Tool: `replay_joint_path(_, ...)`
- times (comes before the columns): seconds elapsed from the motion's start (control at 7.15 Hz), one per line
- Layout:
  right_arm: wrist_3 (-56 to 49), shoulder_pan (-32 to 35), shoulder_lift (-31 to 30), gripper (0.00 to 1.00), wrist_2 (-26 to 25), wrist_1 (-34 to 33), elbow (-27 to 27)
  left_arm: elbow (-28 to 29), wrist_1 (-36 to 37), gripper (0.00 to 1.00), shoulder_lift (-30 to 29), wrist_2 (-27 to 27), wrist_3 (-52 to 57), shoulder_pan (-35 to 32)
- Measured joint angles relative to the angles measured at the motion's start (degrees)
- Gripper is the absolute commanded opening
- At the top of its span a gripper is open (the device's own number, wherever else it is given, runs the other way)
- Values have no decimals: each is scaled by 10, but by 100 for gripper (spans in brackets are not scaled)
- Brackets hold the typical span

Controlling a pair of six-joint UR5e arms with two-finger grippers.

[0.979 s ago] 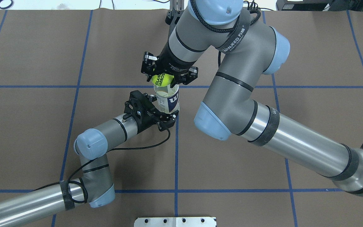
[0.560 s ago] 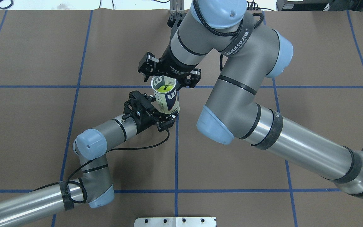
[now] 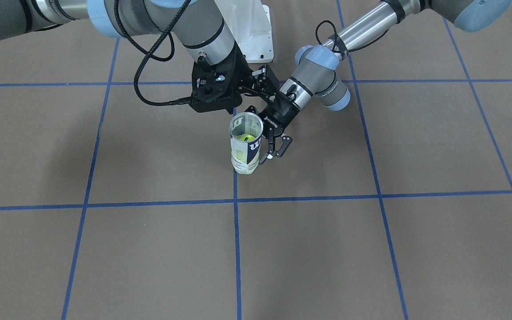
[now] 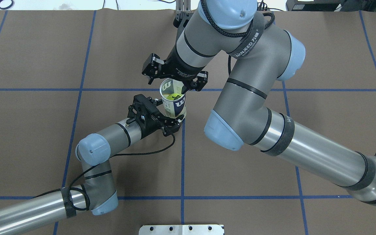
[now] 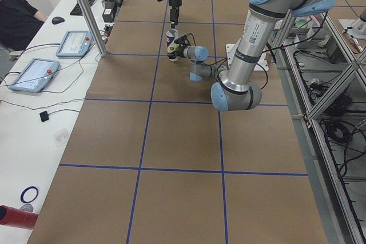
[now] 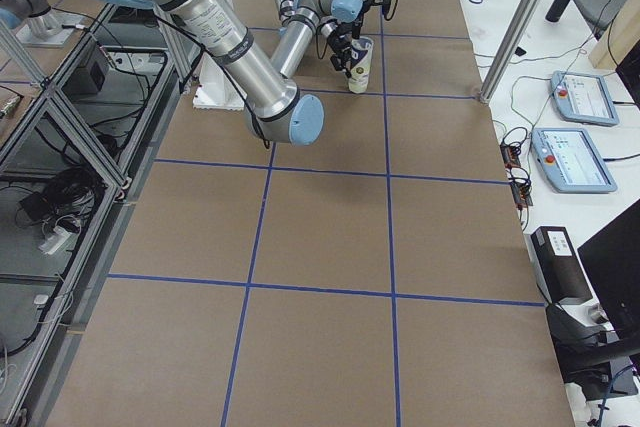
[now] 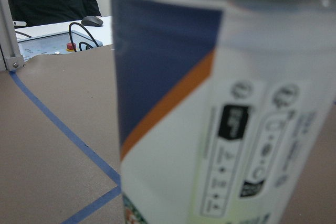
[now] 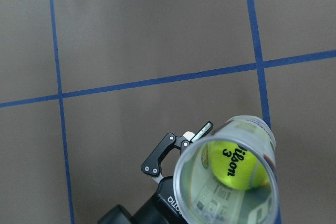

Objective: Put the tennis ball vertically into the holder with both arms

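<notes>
The Wilson tennis ball has dropped from the right gripper and now lies deep inside the clear tennis-ball tube. The tube stands upright on the table, long axis vertical. The right gripper's jaws are spread wide and empty just above the tube's mouth. The left gripper is wide open beside the lower part of the tube, not gripping it.

Silver-grey tubular arms, light-blue joint caps
</notes>
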Motion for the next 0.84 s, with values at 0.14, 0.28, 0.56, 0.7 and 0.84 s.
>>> replay_joint_path(0.14, 0, 0, 0, 99, 0, -5, 6, -2, 0, 99, 1, -1, 0, 0)
replay_joint_path(0.28, 0, 0, -1, 99, 0, -9, 11, -8, 0, 99, 5, -2, 0, 0)
replay_joint_path(0.56, 0, 0, -3, 99, -2, -11, 14, -44, 1, 99, 36, -7, 1, 0)
replay_joint_path(0.7, 0, 0, -5, 99, -3, -11, 14, -71, 2, 99, 62, -14, 2, 0)
replay_joint_path(0.84, 0, 1, -7, 99, -2, -11, 15, -102, 3, 99, 94, -26, 2, 0)
